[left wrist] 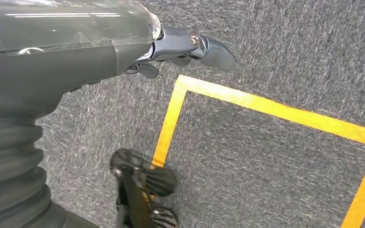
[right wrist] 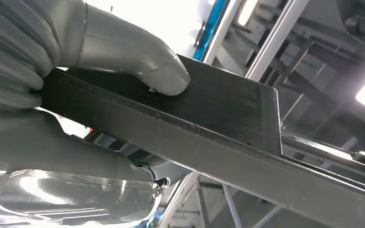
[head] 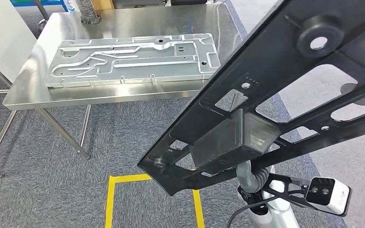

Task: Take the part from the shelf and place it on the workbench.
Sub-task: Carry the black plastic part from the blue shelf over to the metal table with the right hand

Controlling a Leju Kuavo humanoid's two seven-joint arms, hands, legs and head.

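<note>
Above the grey carpet, the right hand holds the black part in the air, with the thumb pressed on one flat face and the fingers clamped under the opposite face. This part is a long frame with many cut-out openings (it lies tilted across the head view, its high end toward the right). It is off the steel table and near its front right corner. On the table rests 1 silver machined plate, flat. The left hand hangs over the carpet and holds nothing; its fingers look loosely bent. Yellow tape marks a square on the carpet below.
</note>
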